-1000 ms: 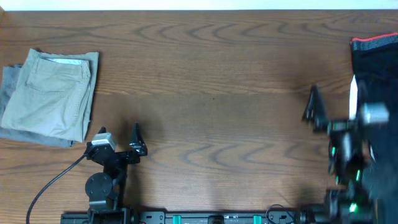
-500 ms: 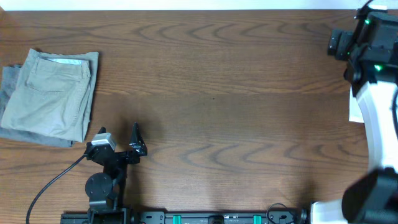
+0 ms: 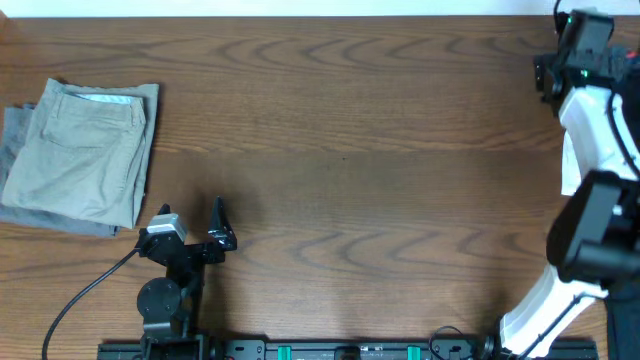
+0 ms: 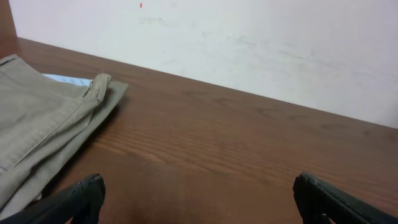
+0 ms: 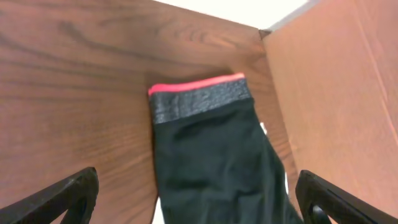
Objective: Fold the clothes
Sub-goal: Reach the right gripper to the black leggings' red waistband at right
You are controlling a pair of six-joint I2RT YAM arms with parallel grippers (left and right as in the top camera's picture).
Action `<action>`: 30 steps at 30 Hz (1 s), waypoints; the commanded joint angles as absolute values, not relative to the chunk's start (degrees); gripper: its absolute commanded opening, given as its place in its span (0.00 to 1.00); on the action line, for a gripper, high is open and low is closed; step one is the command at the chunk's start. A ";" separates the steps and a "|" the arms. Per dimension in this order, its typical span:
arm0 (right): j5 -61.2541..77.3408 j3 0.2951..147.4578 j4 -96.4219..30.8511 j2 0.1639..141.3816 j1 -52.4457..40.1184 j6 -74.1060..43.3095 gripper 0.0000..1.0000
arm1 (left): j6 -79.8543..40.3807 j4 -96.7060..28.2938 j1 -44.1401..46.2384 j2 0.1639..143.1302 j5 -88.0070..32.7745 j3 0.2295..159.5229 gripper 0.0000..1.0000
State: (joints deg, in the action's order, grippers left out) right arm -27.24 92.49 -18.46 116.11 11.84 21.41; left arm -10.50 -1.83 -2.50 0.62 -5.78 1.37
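A dark wooden desk [image 3: 350, 130] is shown from above and from both wrist cameras. The black trousers [image 5: 211, 155] to be folded lie at the desk's far right, close to the back corner. Their red-orange waistband [image 5: 196, 84] points toward the back wall, and a brown panel [image 5: 336, 93], possibly cardboard, stands just beside them. The right gripper [image 5: 198, 202] hovers above the cloth with its jaws wide apart and holding nothing. In the overhead view the right arm [image 3: 590, 130] stretches to that corner and hides the garment. The left gripper [image 4: 199, 205] hovers near the desk's front left, jaws also apart and empty. It faces bare desk and the back wall, to the right of a folded pair of beige trousers [image 3: 80, 155], which are no part of the job. Folding looks not yet begun, and the step in hand seems to be reaching for the garment. The next move likely calls for lowering onto the fabric near the waistband, pinching it, and drawing it toward the desk's open middle, where both arms could work.
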 commanded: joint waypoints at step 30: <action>-29.74 107.70 -13.61 143.50 17.65 28.56 0.97 | -9.93 -3.51 -2.26 0.23 -6.37 0.23 0.98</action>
